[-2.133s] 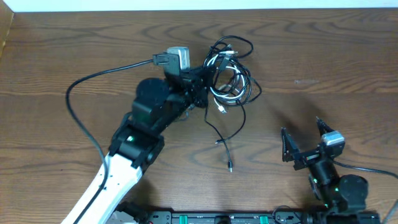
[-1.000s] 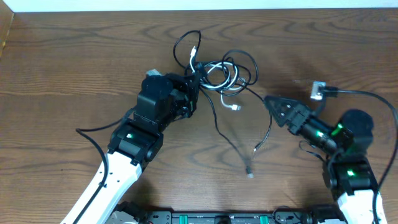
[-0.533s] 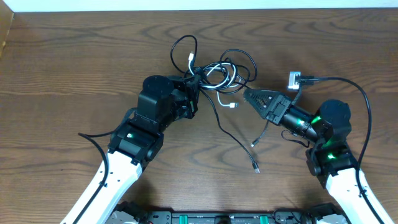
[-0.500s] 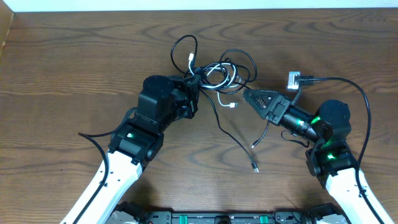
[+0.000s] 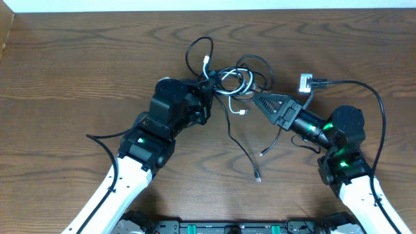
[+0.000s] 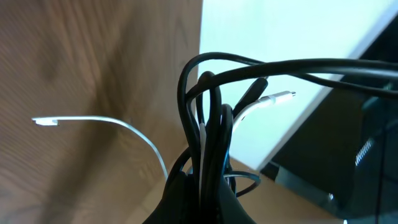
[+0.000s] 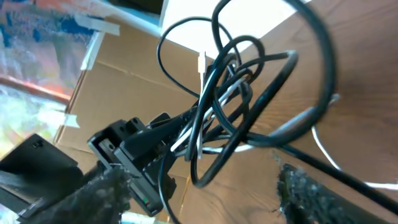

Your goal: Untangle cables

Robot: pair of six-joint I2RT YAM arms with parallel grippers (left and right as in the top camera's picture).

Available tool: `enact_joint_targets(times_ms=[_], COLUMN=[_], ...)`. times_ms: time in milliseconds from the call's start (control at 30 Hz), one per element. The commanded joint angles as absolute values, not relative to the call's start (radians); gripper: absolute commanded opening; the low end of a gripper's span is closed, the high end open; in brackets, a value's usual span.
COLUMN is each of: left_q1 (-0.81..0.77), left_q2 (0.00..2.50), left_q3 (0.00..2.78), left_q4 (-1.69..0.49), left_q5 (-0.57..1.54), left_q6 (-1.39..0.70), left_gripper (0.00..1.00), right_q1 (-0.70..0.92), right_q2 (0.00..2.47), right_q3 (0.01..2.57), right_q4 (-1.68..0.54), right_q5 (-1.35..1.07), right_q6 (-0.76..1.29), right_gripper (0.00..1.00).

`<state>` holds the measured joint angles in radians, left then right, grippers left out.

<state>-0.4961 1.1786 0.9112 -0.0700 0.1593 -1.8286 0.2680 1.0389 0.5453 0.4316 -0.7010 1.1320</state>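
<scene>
**A:** What is holding everything up here?

**B:** The left gripper is holding the cables up above a wooden table [image 5: 65, 65], with brown grain running left to right.

**A:** And what is lying on it?

**B:** Loose ends of the cables [image 5: 232, 80] are trailing across the middle. One black strand is running toward the near side and ending in a small plug [image 5: 258, 177]. A shorter black end [image 5: 263, 153] is lying just right of it. A white plug [image 5: 244, 112] is sitting farther back, but I cannot tell whether it is touching the wood.

Looks like a robotics lab bench. Left arm [image 5: 140, 146] and right arm [image 5: 344, 127] sit at a wood-grain table [image 5: 65, 65], green status LEDs lit, black equipment rail [image 5: 234, 229] along the near edge. Taped cardboard boxes [image 7: 118, 81] behind.
</scene>
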Motion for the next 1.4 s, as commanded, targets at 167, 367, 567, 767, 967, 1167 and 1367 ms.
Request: enact_joint_targets(times_ms=[167,367,567,767,967,1167,1367], left_q1=[-0.53,-0.546,-0.569,-0.563,-0.509,-0.467,-0.46], left_q2=[1.179,1.179,1.179,1.178,1.174,1.174,1.174], left_q3=[0.929,0.929,0.929,0.929,0.929,0.929,0.929], left_q4=[-0.036,-0.027,-0.012,-0.014,-0.023,-0.076,-0.082], left_q5=[0.175,0.175,0.171,0.135,0.134,0.134,0.126], left_q6=[-1.816,-1.815,-1.815,-1.785,-1.735,-1.735,-1.711], left_gripper=[0.07,0.07,0.07,0.08,0.07,0.07,0.08], right_q1=[0.284,0.284,0.284,0.279,0.223,0.14,0.085], right_q2=[1.04,1.041,1.041,1.041,1.041,1.041,1.041], right_q3=[0.555,0.555,0.555,0.555,0.555,0.555,0.555], right_q4=[0.445,0.442,0.426,0.374,0.255,0.112,0.019], right_q5=[-0.664,-0.645,-0.634,-0.626,-0.632,-0.639,-0.639], right_q6=[1.129,1.129,1.128,1.084,1.04,0.969,0.913], right_gripper=[0.39,0.32,0.1,0.01,0.01,0.01,0.01])
